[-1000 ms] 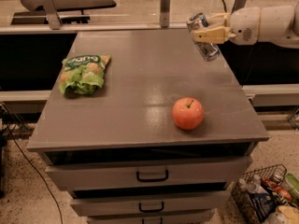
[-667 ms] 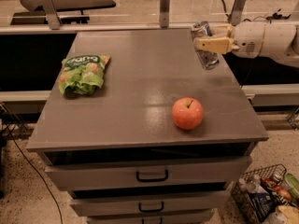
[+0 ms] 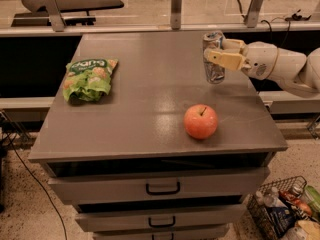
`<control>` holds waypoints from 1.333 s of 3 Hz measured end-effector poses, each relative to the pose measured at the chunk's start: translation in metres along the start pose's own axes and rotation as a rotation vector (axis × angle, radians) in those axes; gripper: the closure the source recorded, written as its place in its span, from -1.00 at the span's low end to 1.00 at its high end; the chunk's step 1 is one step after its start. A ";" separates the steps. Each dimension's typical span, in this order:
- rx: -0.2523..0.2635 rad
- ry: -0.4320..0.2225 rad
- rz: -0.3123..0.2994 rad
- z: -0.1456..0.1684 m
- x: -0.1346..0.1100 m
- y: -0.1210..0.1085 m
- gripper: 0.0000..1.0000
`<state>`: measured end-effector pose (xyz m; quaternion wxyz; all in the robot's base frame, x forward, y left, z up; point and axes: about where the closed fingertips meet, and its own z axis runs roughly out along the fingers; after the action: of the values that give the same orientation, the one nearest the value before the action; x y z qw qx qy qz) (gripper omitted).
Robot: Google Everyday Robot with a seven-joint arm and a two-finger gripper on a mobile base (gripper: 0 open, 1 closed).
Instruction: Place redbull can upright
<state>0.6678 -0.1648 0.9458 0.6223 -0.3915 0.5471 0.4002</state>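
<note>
The hand (image 3: 217,53) is clamped around the upper half of the redbull can (image 3: 215,73), reaching in from the right. Over the last second it has come down and straightened, so the can now stands nearly upright with its base still a few centimetres above the bench (image 3: 150,109). That puts release close, clear of the apple (image 3: 200,121) and well apart from the green snack bag (image 3: 89,79).

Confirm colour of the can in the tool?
Silver with blue, clearest in the camera view. The tool holds the redbull can over the table, right rear.
</note>
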 end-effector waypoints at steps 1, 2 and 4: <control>-0.005 -0.045 0.019 0.002 0.005 0.003 0.68; -0.013 -0.067 0.047 -0.006 0.022 0.007 0.08; -0.024 -0.065 0.056 -0.020 0.039 0.011 -0.86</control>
<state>0.6530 -0.1763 0.9048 0.6237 -0.3701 0.5324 0.4366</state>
